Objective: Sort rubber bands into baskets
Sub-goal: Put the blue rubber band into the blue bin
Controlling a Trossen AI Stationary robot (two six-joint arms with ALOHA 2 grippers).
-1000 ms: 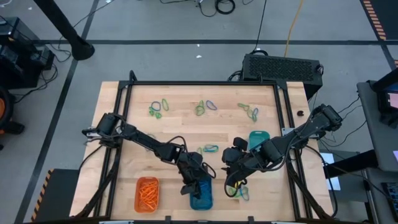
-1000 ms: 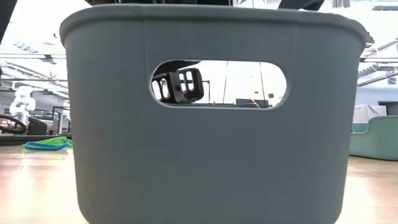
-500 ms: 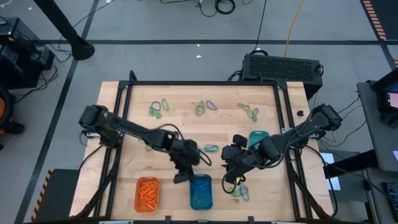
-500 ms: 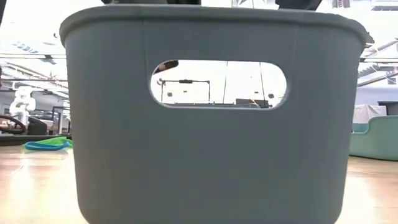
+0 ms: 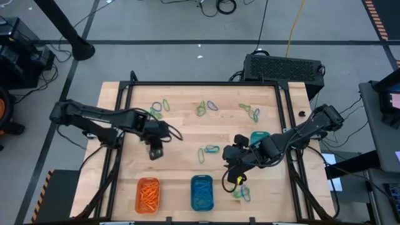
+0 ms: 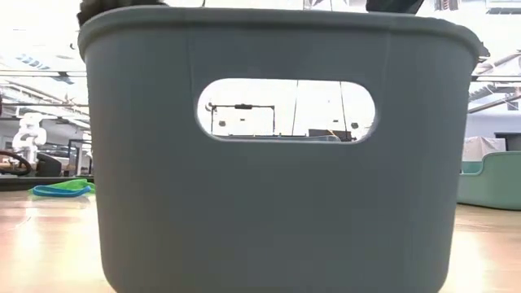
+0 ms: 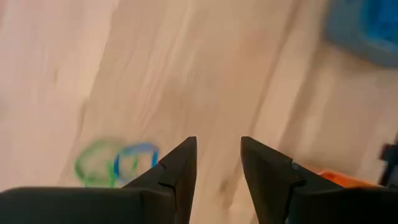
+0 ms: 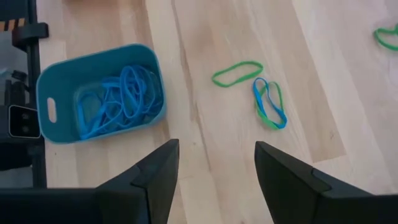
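Orange basket (image 5: 148, 194) and blue basket (image 5: 202, 192) at near edge, holding bands. Right gripper (image 5: 234, 177) open, empty, near teal basket (image 5: 259, 139). Left gripper (image 5: 155, 152) open, empty, mid-table. Loose rubber bands (image 5: 204, 108) far side.

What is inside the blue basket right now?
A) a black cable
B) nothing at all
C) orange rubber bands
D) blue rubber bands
D: the blue basket holds a tangle of blue rubber bands, clear in the right wrist view, and the high view shows the same blue loops in it.
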